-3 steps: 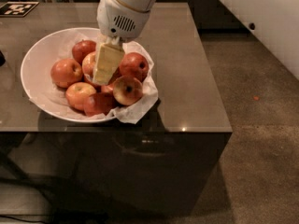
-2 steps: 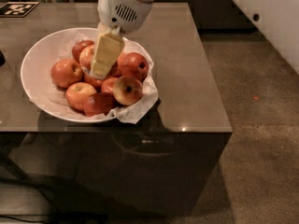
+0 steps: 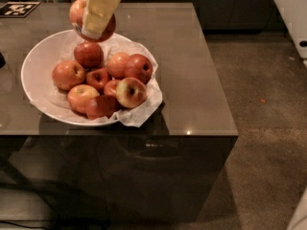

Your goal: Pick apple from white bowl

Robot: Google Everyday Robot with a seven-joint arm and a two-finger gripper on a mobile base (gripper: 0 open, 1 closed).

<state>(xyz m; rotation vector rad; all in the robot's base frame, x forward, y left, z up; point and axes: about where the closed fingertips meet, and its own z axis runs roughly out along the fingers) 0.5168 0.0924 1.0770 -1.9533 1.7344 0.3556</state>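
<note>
Clearly the end effector (image 3: 92, 27) is closed on the apple (image 3: 76, 12). One pale finger lies across the front of the fruit, and the other finger must be behind it, where I cannot see it. The apple hangs in the air over the far side of the white bowl (image 3: 29, 66), toward the far left corner of the surface (image 3: 192, 71), and it touches nothing below it. The bowl sits on the left part of the surface, close to the front edge. The other apples (image 3: 130, 92) are piled on the crumpled paper (image 3: 144, 110) inside it.

To my eye the pick is almost complete, and the step in hand is to carry the fruit clear. For this I would keep the grip firm and even, because a round, smooth apple can turn or slip between two flat fingers. I would raise it straight up and slowly, without any sideways swing. Only when it is well above the pile should it move away, so that a dropped apple would fall into the bowl and not roll over the front edge.
</note>
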